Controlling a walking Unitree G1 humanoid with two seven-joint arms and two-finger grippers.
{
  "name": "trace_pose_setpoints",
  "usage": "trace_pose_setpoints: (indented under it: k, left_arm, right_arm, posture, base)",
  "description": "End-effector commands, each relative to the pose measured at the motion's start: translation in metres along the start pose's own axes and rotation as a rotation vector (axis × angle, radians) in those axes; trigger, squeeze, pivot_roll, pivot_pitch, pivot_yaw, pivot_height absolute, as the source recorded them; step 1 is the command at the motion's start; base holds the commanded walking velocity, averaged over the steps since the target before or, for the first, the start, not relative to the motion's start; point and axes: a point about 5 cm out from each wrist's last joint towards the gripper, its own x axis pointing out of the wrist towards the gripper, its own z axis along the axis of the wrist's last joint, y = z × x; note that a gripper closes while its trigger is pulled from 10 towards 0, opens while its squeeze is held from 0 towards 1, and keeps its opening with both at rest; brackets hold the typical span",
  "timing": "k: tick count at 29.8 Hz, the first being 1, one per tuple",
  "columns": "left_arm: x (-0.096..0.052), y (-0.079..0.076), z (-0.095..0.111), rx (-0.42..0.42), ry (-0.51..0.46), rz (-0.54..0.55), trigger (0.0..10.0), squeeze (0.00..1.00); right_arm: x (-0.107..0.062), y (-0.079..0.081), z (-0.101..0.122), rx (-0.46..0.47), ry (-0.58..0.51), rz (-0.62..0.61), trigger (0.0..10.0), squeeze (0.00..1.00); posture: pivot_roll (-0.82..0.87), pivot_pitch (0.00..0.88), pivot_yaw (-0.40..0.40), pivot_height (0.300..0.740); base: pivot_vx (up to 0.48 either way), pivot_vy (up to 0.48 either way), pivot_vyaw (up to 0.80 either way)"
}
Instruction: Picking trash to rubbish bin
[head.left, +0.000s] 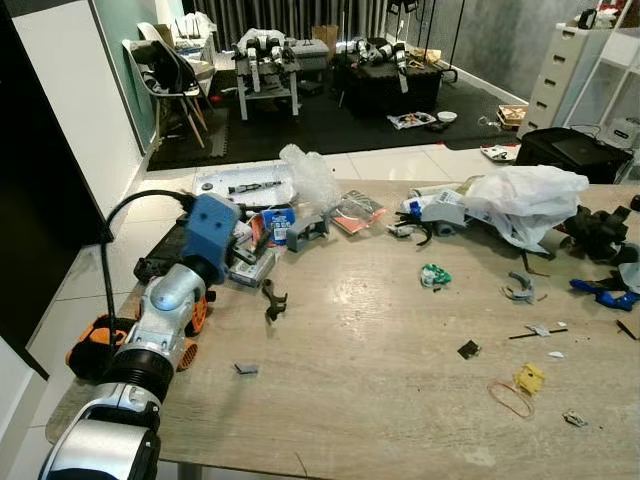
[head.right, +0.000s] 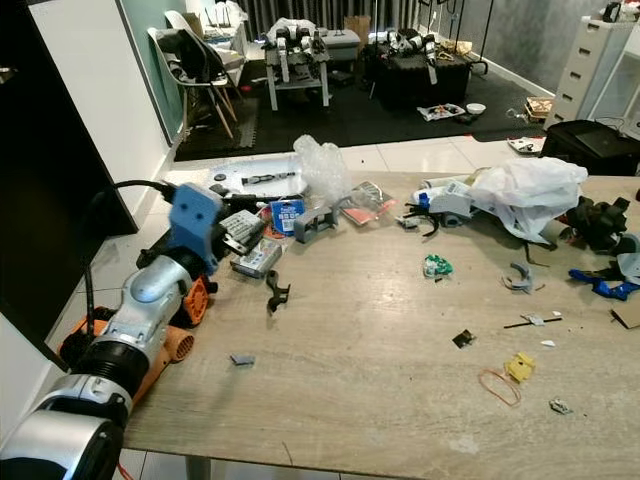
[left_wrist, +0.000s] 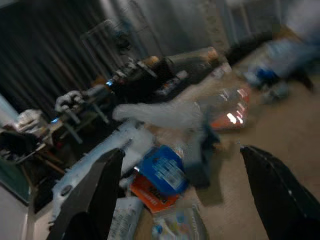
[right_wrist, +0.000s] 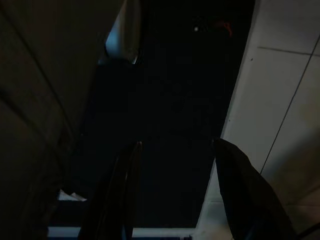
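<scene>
Trash lies scattered on a pale wooden table (head.left: 380, 340). At its far left corner lie a blue packet (head.left: 278, 222), a clear plastic bag (head.left: 310, 175) and a red packet (head.left: 355, 212). A green crumpled wrapper (head.left: 434, 275) sits mid-table, and a white plastic bag (head.left: 530, 200) lies at the far right. My left arm, with its blue wrist housing (head.left: 210, 235), reaches over the table's left edge. My left gripper (left_wrist: 181, 151) is open, just short of the blue packet (left_wrist: 162, 170), with nothing between its fingers. My right gripper (right_wrist: 177, 144) hangs open in the dark over floor tiles.
An orange power tool (head.left: 192, 318) lies under my left arm, and a black cable (head.left: 120, 215) loops from the arm's wrist. A black clip (head.left: 273, 298), a yellow scrap (head.left: 529, 378) and a rubber band (head.left: 510, 398) dot the near table. Behind stand a chair (head.left: 165, 75), a black case (head.left: 570, 150) and white drawers (head.left: 560, 70).
</scene>
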Motion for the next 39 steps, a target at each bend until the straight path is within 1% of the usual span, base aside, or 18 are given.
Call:
trace_pose_setpoints:
  k: [1,4,10,15,18,20,21,23,27,28,29,30,31,33,35,36,37,39]
  left_arm:
    - [-0.002,-0.005,-0.007,0.047,0.034,-0.027,10.0,0.0]
    - [0.006,-0.012,-0.01,0.108,0.102,-0.039,10.0,0.0]
    - [0.018,-0.024,-0.011,0.109,0.171,-0.05,10.0,0.0]
    - [0.028,-0.029,-0.009,0.113,0.218,-0.006,10.0,0.0]
    - [0.033,-0.029,-0.006,0.088,0.226,0.033,10.0,0.0]
    - [0.036,-0.022,-0.002,0.002,0.228,0.092,10.0,0.0]
    - [0.036,-0.022,-0.002,0.002,0.228,0.092,10.0,0.0]
    - [0.038,-0.007,0.004,-0.104,0.223,0.183,10.0,0.0]
    - [0.037,0.006,0.007,-0.16,0.217,0.24,10.0,0.0]
    - [0.033,0.021,0.007,-0.227,0.221,0.303,10.0,0.11]
    - [0.031,0.026,0.007,-0.255,0.222,0.324,10.0,0.87]
    - [0.031,0.026,0.007,-0.255,0.222,0.324,10.0,0.87]
    - [0.029,0.031,0.006,-0.275,0.223,0.345,10.0,1.0]
    - [0.026,0.036,0.005,-0.298,0.225,0.364,10.0,1.0]
    - [0.016,0.054,0.003,-0.334,0.227,0.428,10.0,1.0]
    - [0.016,0.054,0.003,-0.334,0.227,0.428,10.0,1.0]
    - [0.01,0.063,0.001,-0.35,0.232,0.463,10.0,1.0]
    - [0.007,0.067,-0.002,-0.372,0.237,0.476,10.0,1.0]
  right_arm:
    - [-0.001,0.016,-0.011,0.014,0.033,0.048,10.0,0.0]
    - [-0.003,0.018,-0.024,0.024,0.056,0.047,10.0,0.0]
    - [-0.006,0.019,-0.04,0.054,0.079,0.034,10.0,0.0]
    - [-0.011,0.019,-0.055,0.099,0.09,0.018,10.0,0.0]
    - [-0.013,0.019,-0.061,0.113,0.096,0.012,10.0,0.0]
    - [-0.015,0.019,-0.068,0.13,0.102,0.005,10.0,0.0]
    - [-0.015,0.019,-0.068,0.13,0.102,0.005,10.0,0.0]
    - [-0.017,0.018,-0.075,0.149,0.107,-0.005,10.0,0.0]
    - [-0.019,0.017,-0.079,0.157,0.108,-0.011,10.0,0.0]
    - [-0.019,0.017,-0.081,0.161,0.107,-0.016,10.0,0.0]
    - [-0.02,0.017,-0.082,0.162,0.107,-0.018,10.0,0.0]
    - [-0.02,0.017,-0.082,0.162,0.107,-0.018,10.0,0.0]
    - [-0.02,0.017,-0.082,0.163,0.106,-0.02,10.0,0.0]
    - [-0.02,0.017,-0.083,0.164,0.105,-0.021,10.0,0.0]
    - [-0.02,0.017,-0.081,0.163,0.097,-0.022,10.0,0.0]
    - [-0.02,0.017,-0.081,0.163,0.097,-0.022,10.0,0.0]
    - [-0.019,0.018,-0.079,0.161,0.091,-0.022,10.0,0.0]
    - [-0.019,0.018,-0.078,0.159,0.087,-0.022,10.0,0.0]
  posture:
    - [-0.2,0.212,0.102,0.74]
    - [-0.22,0.253,0.11,0.74]
    - [-0.28,0.304,0.127,0.74]
    - [-0.33,0.343,0.138,0.74]
    - [-0.35,0.356,0.14,0.74]
    - [-0.37,0.375,0.143,0.74]
    - [-0.37,0.375,0.143,0.74]
    - [-0.39,0.391,0.142,0.74]
    - [-0.4,0.4,0.141,0.74]
    - [-0.41,0.401,0.141,0.74]
    - [-0.41,0.402,0.14,0.74]
    - [-0.41,0.402,0.14,0.74]
    - [-0.41,0.404,0.139,0.74]
    - [-0.41,0.406,0.138,0.74]
    - [-0.41,0.409,0.136,0.74]
    - [-0.41,0.409,0.136,0.74]
    - [-0.4,0.41,0.135,0.74]
    - [-0.4,0.411,0.135,0.74]
  base:
    - [0.0,0.0,0.0]
    - [0.0,0.0,0.0]
    - [0.0,0.0,0.0]
    - [0.0,0.0,0.0]
    - [0.0,0.0,0.0]
    - [0.0,0.0,0.0]
    - [0.0,0.0,0.0]
    - [0.0,0.0,0.0]
    - [0.0,0.0,0.0]
    - [0.0,0.0,0.0]
    - [0.0,0.0,0.0]
    - [0.0,0.0,0.0]
    - [0.0,0.0,0.0]
    - [0.0,0.0,0.0]
    - [0.0,0.0,0.0]
    - [0.0,0.0,0.0]
    - [0.0,0.0,0.0]
    - [0.0,0.0,0.0]
